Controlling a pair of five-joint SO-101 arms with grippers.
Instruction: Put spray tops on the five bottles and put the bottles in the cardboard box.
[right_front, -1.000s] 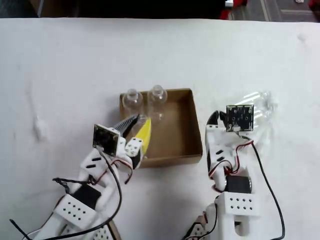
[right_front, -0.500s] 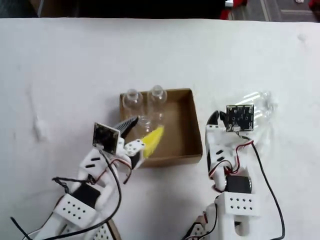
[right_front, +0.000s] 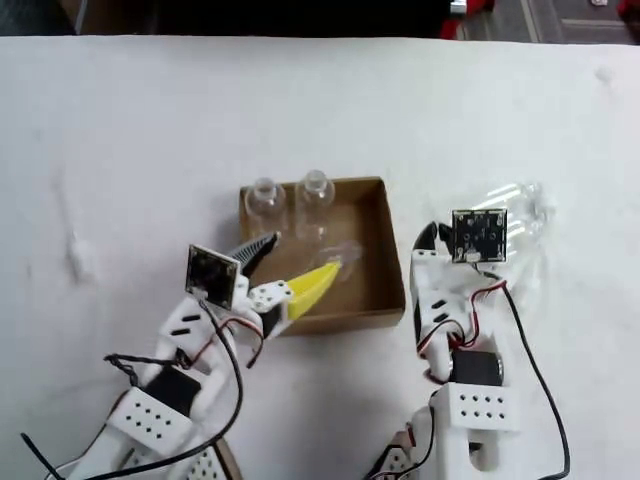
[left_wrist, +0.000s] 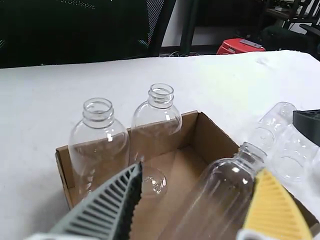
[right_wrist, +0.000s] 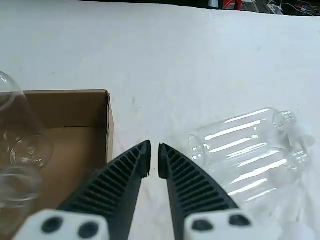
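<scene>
Over the 7 o'clock corner of the cardboard box (right_front: 350, 319), I am holding the left pincer (right_front: 306, 253) spread wide, gripping nothing. A clear bottle (left_wrist: 220, 190) is leaning inside the box between its fingers, neck pointing toward 2 o'clock. It sits well apart from the grey finger (left_wrist: 110, 205) and close beside the yellow finger (left_wrist: 275, 205). I cannot tell whether bottle and yellow finger are touching.

Two more bottles, one (left_wrist: 98, 140) beside the other (left_wrist: 157, 117), are standing upright at the box's 11 o'clock corner, necks open and uncapped.

I am judging this as the end of a placement, so the care now goes into the exit. I am planning to lift first, then draw back toward 7 o'clock along the pincer's own axis, keeping it spread so the yellow finger is not dragging the leaning bottle with it. Any swing toward 11 o'clock is risking the grey finger clipping the upright pair. Light, round bottles like these are likely to roll at a nudge.

On the counter (right_front: 150, 130) at the box's 3 o'clock, the right pincer (right_wrist: 154, 150) is hanging with only a sliver of gap between its fingers, carrying nothing. Just beyond it, toward 1 o'clock, two bottles (right_wrist: 240, 132) (right_wrist: 260, 172) are lying on their sides, touching. All five necks are bare, so the capping is looking undone.
</scene>
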